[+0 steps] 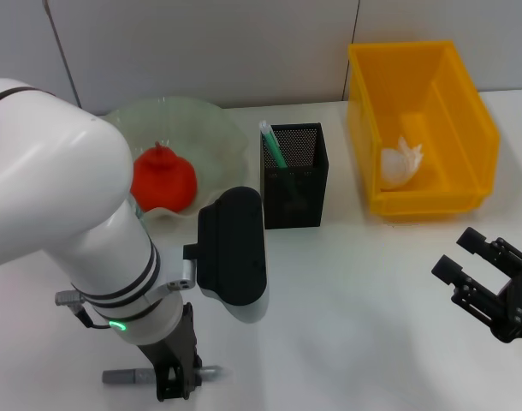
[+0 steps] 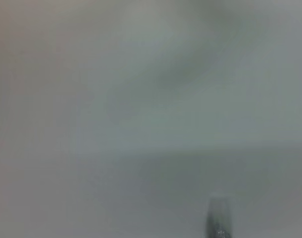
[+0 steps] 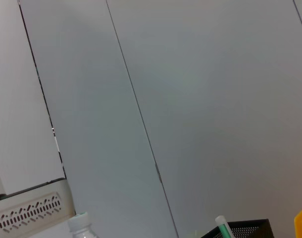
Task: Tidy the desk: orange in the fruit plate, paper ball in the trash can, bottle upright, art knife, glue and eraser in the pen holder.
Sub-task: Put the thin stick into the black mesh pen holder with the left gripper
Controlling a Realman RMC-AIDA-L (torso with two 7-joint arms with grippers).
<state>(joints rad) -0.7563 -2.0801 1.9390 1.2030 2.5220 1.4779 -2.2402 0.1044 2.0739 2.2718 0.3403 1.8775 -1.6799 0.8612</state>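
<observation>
Art knife [image 1: 163,375] lies flat under left pincer [image 1: 177,387].

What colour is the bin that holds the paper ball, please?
Bright yellow; the trash can with the paper ball shows best in the head view.

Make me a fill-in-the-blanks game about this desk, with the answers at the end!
1. The orange sits in the fruit ____.
2. The paper ball lies inside the ____ trash can.
3. The left tool is down at a grey, pen-shaped thing lying on the ____.
4. The pen holder stands between the fruit plate and the ____.

Answers: plate; yellow; desk; trash can
</observation>
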